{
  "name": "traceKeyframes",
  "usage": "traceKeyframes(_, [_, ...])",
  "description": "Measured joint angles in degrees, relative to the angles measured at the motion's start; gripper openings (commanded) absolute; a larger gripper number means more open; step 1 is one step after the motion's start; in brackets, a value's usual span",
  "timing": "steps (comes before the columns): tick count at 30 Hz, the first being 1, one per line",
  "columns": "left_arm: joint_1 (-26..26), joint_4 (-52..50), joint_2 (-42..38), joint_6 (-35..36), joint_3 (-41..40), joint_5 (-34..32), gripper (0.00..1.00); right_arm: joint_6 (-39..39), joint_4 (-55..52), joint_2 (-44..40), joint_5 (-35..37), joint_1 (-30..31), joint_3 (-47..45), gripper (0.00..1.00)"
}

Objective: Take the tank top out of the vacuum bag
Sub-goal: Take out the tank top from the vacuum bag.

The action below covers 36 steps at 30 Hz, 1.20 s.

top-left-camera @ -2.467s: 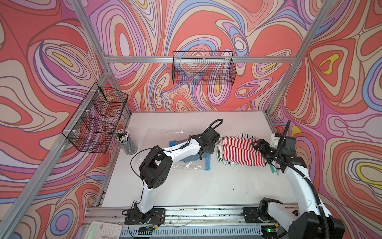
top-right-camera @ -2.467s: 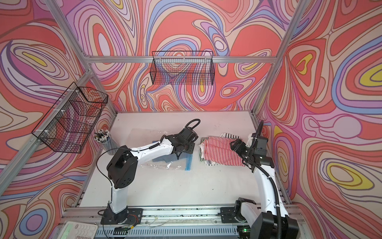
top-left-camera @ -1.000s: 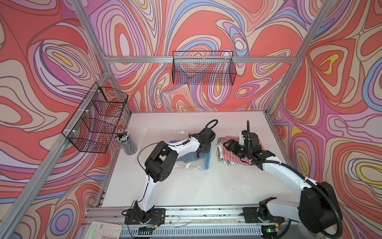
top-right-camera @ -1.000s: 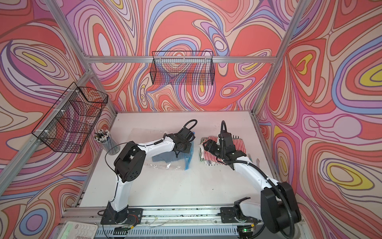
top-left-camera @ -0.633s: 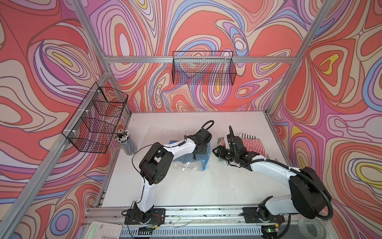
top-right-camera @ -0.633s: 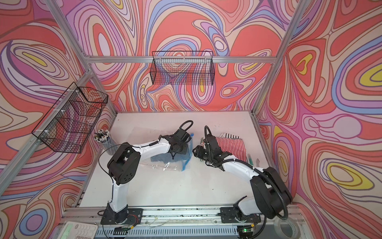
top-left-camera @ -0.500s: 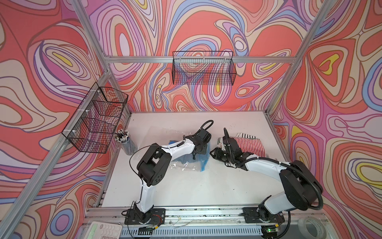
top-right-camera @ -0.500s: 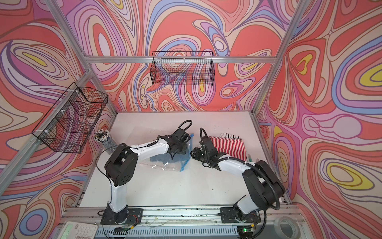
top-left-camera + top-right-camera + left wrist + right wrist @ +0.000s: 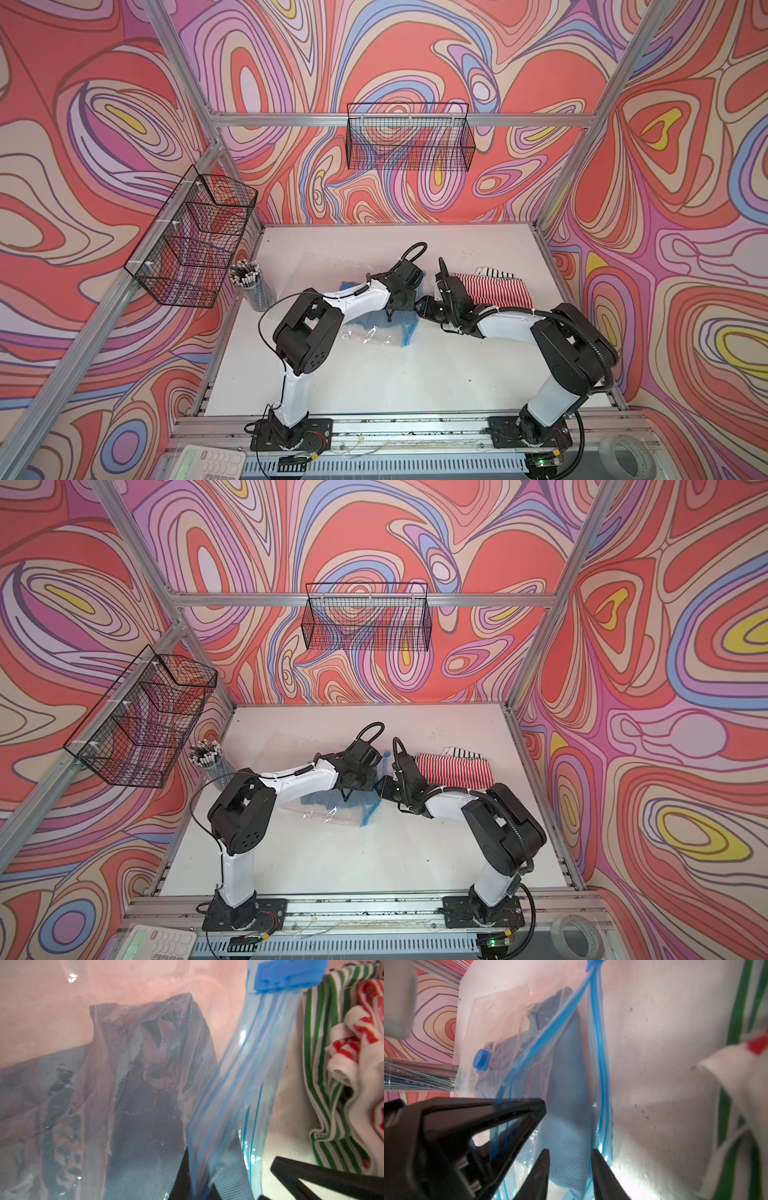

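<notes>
Left hand point(image 9: 390, 319) was pinched shut on the upper lip of the zip strip point(image 9: 239, 1084), holding it up so the vacuum bag point(image 9: 374, 334) gaped toward the right, probably for access. Right hand point(image 9: 569, 1153) sat in that mouth, jaws part open astride the tank top point(image 9: 566, 1095), with no clamp visible yet. Tank top lay inside the bag, mid worktop point(image 9: 374, 382) — blue, finely ribbed, folded flat. Bag film was clear, glossy and crinkled, with a round blue valve cap point(image 9: 481, 1061) on top. Striped cloth point(image 9: 498, 291) lay just right of it.
</notes>
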Motion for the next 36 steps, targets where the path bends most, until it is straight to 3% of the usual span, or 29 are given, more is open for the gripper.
traceKeyframes(28, [0.3, 1.4, -1.7, -2.3, -1.7, 3.3, 0.05, -1.2, 8.7, 8.8, -2.6, 0.0, 1.2, 0.35])
traceKeyframes(29, [0.4, 1.4, -1.7, -2.3, -1.7, 3.3, 0.05, -1.2, 9.1, 9.0, -2.8, 0.0, 1.2, 0.32])
traceKeyframes(33, [0.9, 1.4, -1.7, -2.3, -1.7, 3.2, 0.05, -1.7, 10.1, 9.4, -3.4, 0.0, 1.3, 0.00])
traceKeyframes(36, [1.4, 1.4, -1.7, -2.4, -1.7, 3.0, 0.05, -2.4, 9.9, 9.5, -3.5, 0.0, 2.1, 0.00])
